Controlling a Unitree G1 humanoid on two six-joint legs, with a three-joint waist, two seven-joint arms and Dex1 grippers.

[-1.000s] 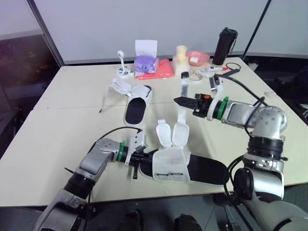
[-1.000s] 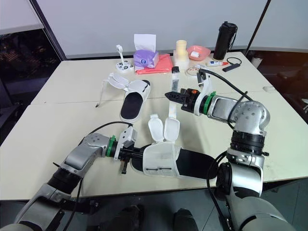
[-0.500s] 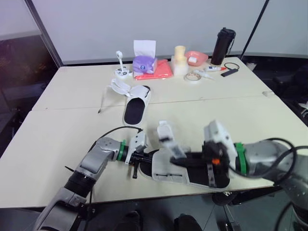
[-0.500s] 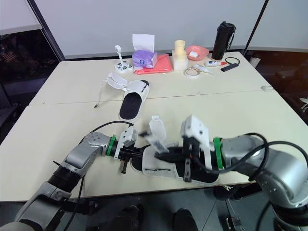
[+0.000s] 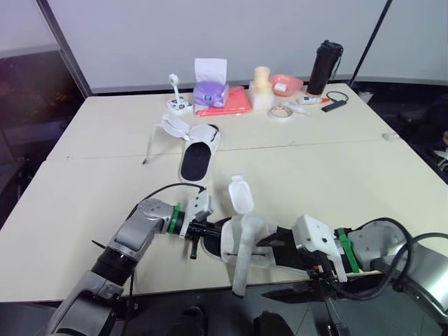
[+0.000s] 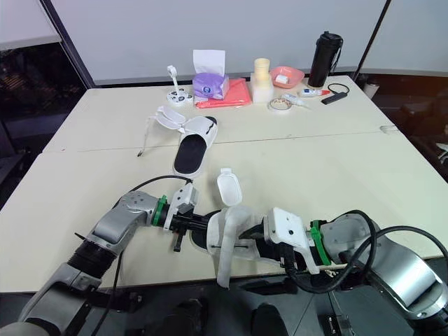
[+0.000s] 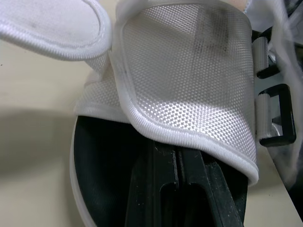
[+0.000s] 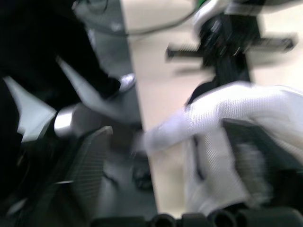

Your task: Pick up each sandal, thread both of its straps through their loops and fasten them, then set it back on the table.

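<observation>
The near sandal (image 5: 248, 241), white mesh over a black sole, lies at the table's front edge. My left gripper (image 5: 201, 234) is shut at its toe end, and its fingers (image 7: 175, 189) lie together on the black insole under the mesh upper. One white strap (image 5: 241, 194) stands up. The other strap (image 5: 240, 271) droops over the table's front edge. My right gripper (image 5: 283, 269) is open at the heel side, one finger over the sandal and one below the table edge. The second sandal (image 5: 196, 157) lies farther back with its straps (image 5: 171, 126) loose.
Along the back edge stand a black bottle (image 5: 325, 66), a pink bowl (image 5: 287, 84), a cream container (image 5: 262, 85), a tape roll (image 5: 281, 112), a purple tissue box (image 5: 211, 91) and a red cloth (image 5: 227, 103).
My right arm swung down from above the table to the front edge and its gripper opened. The strap it held upright now hangs over the edge. The left arm stayed put.
</observation>
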